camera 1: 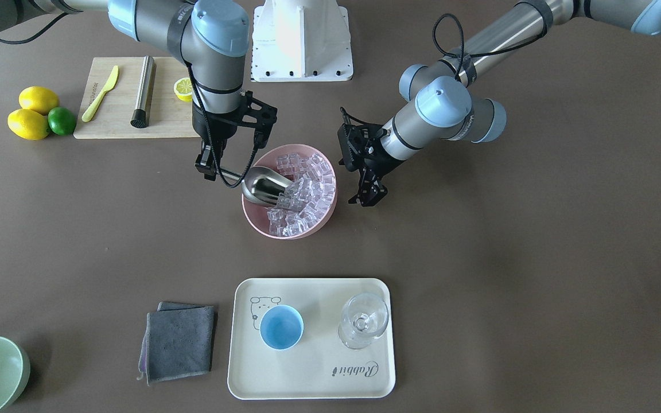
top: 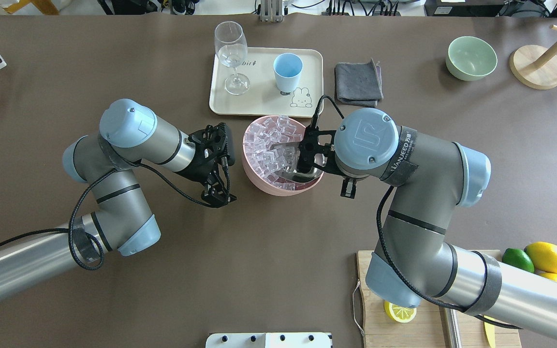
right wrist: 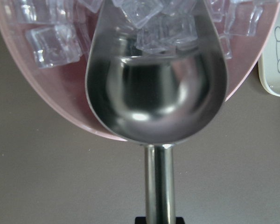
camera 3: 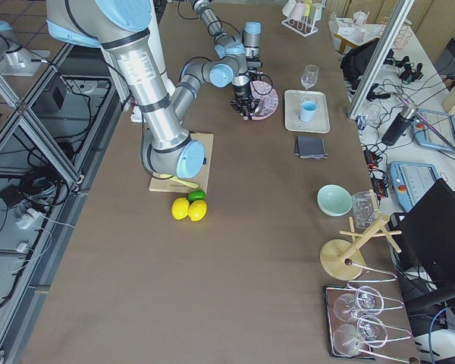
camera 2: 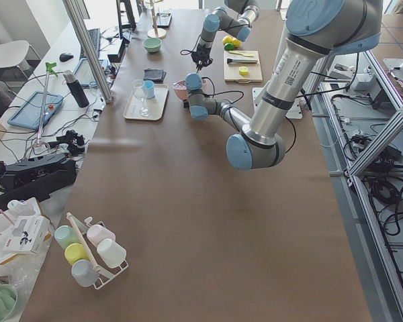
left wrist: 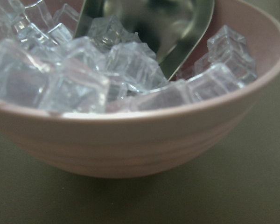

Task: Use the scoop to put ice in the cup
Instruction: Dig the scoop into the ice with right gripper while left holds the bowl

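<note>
Right gripper (camera 1: 209, 167) clamps the scoop (camera 1: 264, 186) handle — trough in the ice (camera 1: 302, 189); left gripper (camera 1: 368, 198) empty, wide open.

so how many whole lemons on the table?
2 whole lemons, touching each other beside the lime, just off the cutting board's end. A cut lemon half lies on the board. None look hidden.

the scoop (camera 1: 265, 187) lies in the bowl (camera 1: 319, 225) of ice (camera 1: 307, 183) mid-bench; the cup (camera 1: 281, 327) and glass (camera 1: 363, 321) stand on the tray (camera 1: 313, 373) toward the bench's far edge.
</note>
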Motion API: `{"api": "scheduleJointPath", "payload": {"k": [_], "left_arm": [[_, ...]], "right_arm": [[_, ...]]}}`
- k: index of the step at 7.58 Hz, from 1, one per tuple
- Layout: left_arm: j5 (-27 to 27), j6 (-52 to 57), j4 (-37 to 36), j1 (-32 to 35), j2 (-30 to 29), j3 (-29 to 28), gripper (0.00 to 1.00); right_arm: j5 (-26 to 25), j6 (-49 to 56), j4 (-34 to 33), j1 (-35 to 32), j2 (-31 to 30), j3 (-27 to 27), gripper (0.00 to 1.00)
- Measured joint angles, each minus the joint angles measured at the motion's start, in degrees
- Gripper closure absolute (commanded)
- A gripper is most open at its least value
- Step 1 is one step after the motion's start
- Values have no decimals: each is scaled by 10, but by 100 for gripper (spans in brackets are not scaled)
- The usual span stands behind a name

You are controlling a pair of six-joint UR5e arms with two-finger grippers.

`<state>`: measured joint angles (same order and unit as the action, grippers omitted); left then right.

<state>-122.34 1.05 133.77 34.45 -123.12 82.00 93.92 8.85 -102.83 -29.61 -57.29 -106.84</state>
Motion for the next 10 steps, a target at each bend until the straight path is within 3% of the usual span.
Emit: {"api": "scheduleJointPath", "payload": {"k": [5, 8, 10], "left_arm": [[0, -1, 0, 0, -4, 0, 1], [1, -1, 0, 0, -7, 0, 1], [1, -1, 0, 0, -6, 0, 1]], "right_arm": [[110, 6, 73, -36, -32, 2, 100], [156, 14, 86, -53, -29, 8, 100], [176, 13, 129, -56, -28, 26, 100]]}}
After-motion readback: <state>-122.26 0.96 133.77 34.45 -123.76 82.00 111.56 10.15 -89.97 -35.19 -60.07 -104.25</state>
